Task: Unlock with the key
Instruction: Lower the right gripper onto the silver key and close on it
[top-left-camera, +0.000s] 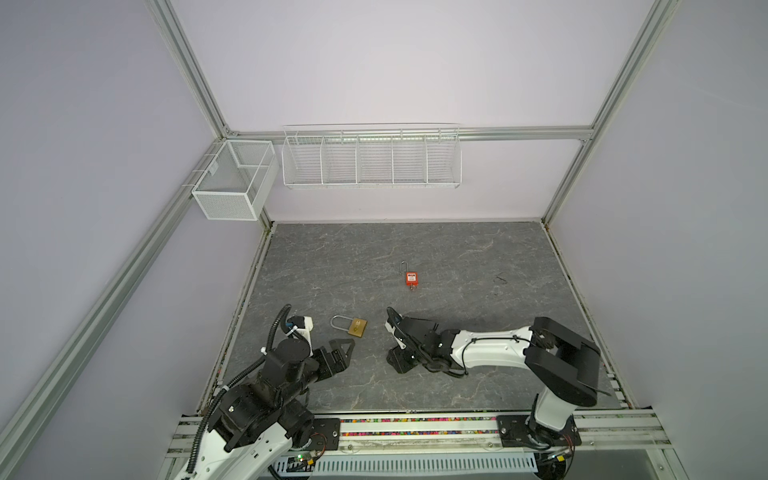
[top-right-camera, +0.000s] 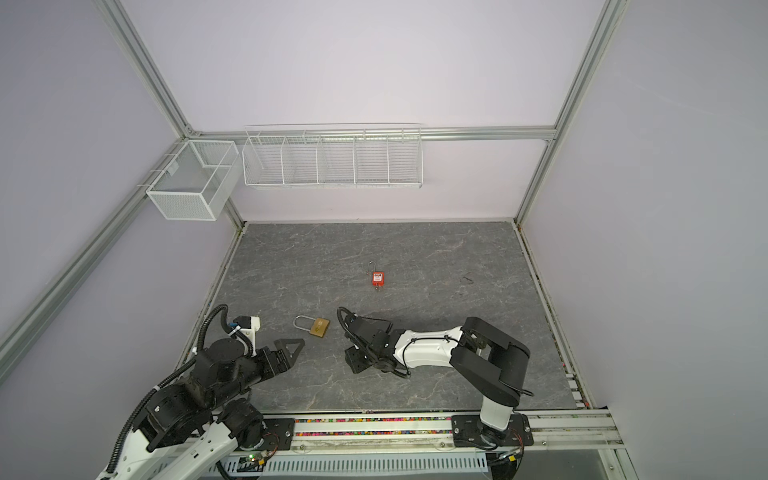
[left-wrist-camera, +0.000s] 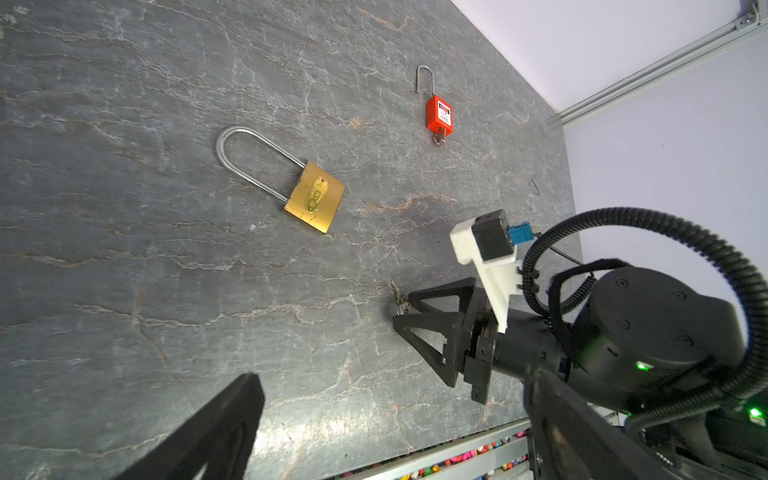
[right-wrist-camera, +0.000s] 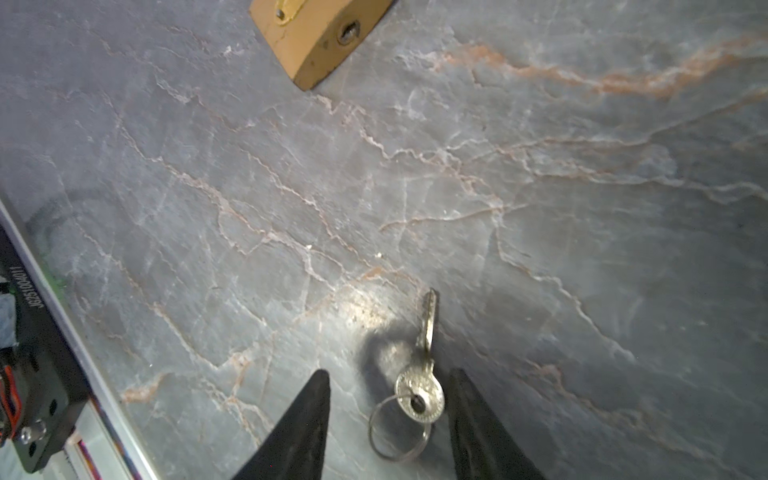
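- On the grey marble-pattern tabletop, near edge, roughly centre: small silver key on a split ring, lying on the surface, blade pointing toward the brass padlock. It is also seen in the left wrist view but is hidden under the arm in both top views.
- Right gripper is down low at the table. Its jaws are partly parted, one black finger on each side of the key's round head, with gaps visible on both sides, so nothing is gripped.
- Whether the right fingertips touch the table can't be told.
- Square brass padlock with a long silver shackle lies flat, left of the right gripper and a bit farther than the key, well apart from it.
- Its shackle is seated in the body and points left. The keyhole end faces the right gripper.
- Left gripper sits at near left, just nearer than the brass padlock, not touching it. Its jaws are spread wide and hold nothing.
- Small red padlock with a thin silver shackle lies mid-table, farther back and right of the brass one. Its shackle is swung open and a small key sticks out of its base.
- White wire divided rack is on the far wall, and a white mesh basket is at the far-left corner.
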